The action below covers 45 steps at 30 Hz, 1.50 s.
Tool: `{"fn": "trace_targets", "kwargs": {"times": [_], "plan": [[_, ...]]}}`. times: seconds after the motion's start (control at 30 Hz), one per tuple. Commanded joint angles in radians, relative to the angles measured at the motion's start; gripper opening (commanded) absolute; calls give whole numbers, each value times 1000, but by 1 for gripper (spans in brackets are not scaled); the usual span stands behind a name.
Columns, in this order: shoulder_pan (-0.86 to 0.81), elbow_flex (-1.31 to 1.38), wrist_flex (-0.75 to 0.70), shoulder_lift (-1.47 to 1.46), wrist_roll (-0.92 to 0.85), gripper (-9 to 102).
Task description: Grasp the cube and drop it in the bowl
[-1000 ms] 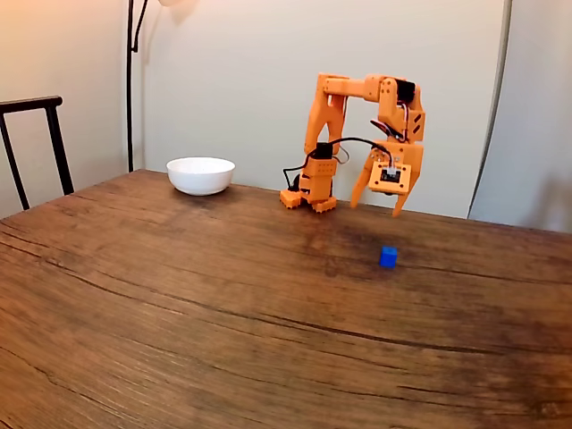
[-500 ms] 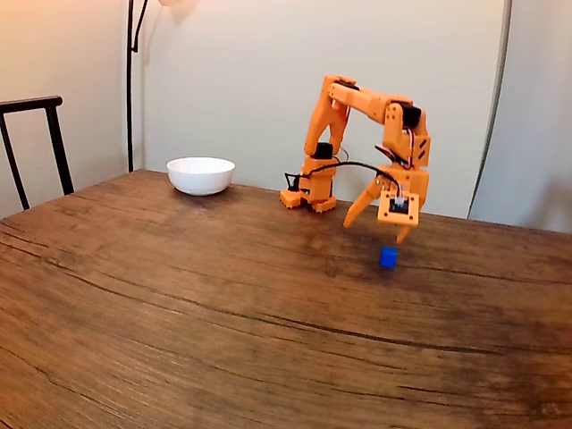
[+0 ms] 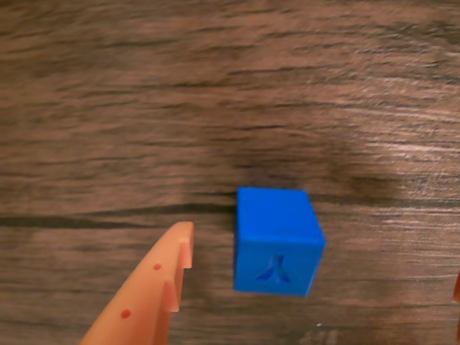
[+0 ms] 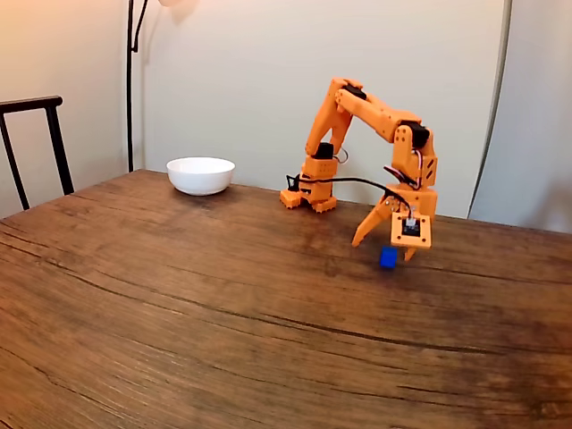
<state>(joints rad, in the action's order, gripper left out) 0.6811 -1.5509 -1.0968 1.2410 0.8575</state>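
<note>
Your table is dark, heavily grained wood set against a pale wall, with a black chair at its left edge in the fixed view. The white bowl sits near the far edge, well apart from the arm's reach point; its inside is hidden from you. Your tool is spread open, low over the table, with the blue cube resting on the wood between its orange fingers, untouched.

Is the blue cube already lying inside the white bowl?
No, in the fixed view the cube sits on the table by the gripper, far from the bowl.
</note>
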Motion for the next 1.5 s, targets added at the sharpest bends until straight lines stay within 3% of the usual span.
{"fn": "trace_targets", "kwargs": {"times": [0.0, 0.5, 0.73, 1.47], "plan": [[5, 14, 9, -2, 3, 49], [6, 0, 51, -32, 8, 48], [14, 0, 51, -32, 26, 29], [34, -5, 38, -34, 31, 9]]}}
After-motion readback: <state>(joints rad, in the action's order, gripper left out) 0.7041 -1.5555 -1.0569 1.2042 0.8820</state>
